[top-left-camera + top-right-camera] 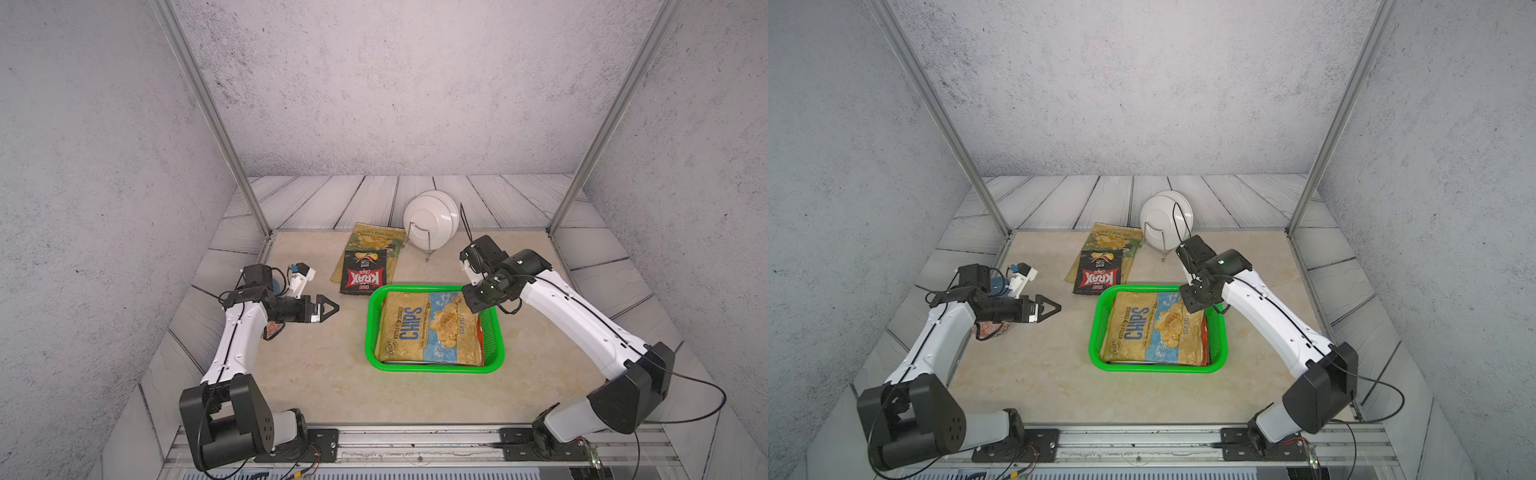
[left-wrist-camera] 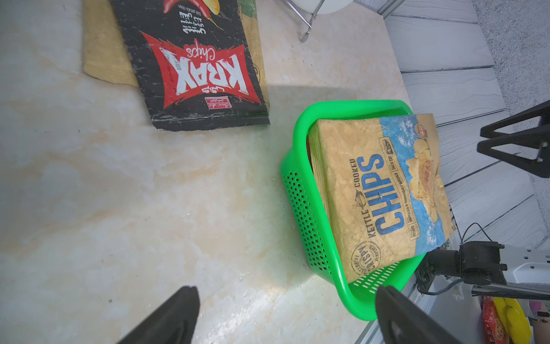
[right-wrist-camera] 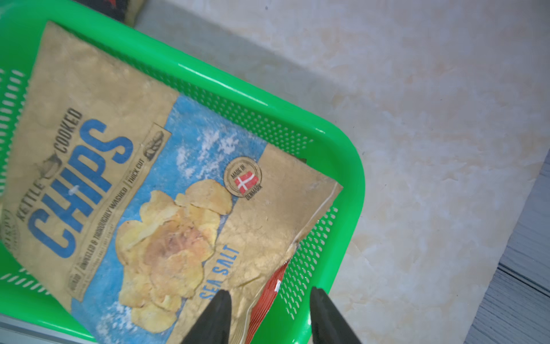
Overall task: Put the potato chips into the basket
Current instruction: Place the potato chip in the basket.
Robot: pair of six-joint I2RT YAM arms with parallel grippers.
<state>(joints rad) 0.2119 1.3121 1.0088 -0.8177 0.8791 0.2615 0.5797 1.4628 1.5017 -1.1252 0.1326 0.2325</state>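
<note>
The bright-green basket [image 1: 432,368] [image 1: 1154,368] sits right of the table's centre. A tan "CHIPS" bag [image 1: 415,328] [image 3: 89,166] lies flat on top inside it, over a red-orange bag edge [image 3: 272,286]. My right gripper [image 1: 473,305] [image 3: 270,293] hovers open over the basket's far right corner, holding nothing. A black "Krax" bag [image 1: 365,274] [image 2: 202,74] lies behind the basket on a tan-green bag [image 1: 376,239]. My left gripper [image 1: 332,307] [image 2: 287,290] stands wide open and empty, left of the basket. An orange bag [image 1: 272,330] shows partly under the left arm.
White plates [image 1: 430,218] stand in a wire rack at the back, just behind my right wrist. A small blue bowl [image 1: 998,284] sits behind the left arm. Metal frame posts rise at both back corners. Bare table lies in front of the basket.
</note>
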